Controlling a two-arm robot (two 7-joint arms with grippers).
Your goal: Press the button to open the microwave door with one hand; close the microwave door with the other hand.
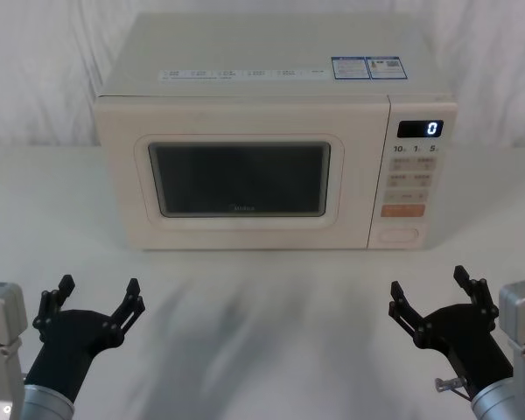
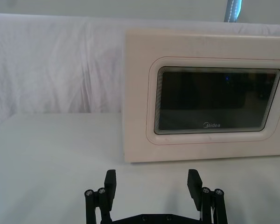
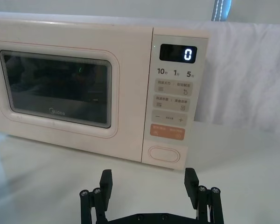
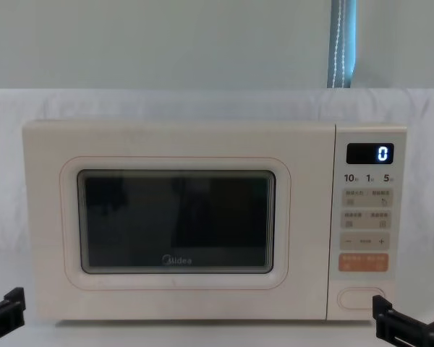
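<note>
The cream microwave [image 1: 271, 105] stands at the back middle of the white table, its blue display reading "0". Its door [image 1: 241, 179] [image 4: 177, 220] [image 2: 214, 100] [image 3: 56, 88], with the dark window and "Midea" logo, is closed flush. The pill-shaped button [image 1: 399, 234] [image 3: 164, 154] [image 4: 362, 298] sits at the bottom of the control panel, under the orange key. My left gripper [image 1: 99, 300] [image 2: 152, 183] hovers open near the table's front left, well short of the door. My right gripper [image 1: 432, 289] [image 3: 148, 181] is open at the front right, facing the control panel from a distance.
A white cloth hangs as a backdrop behind the oven. Bare tabletop lies between both grippers and the microwave front. A blue-grey strip [image 4: 341, 43] hangs on the wall behind.
</note>
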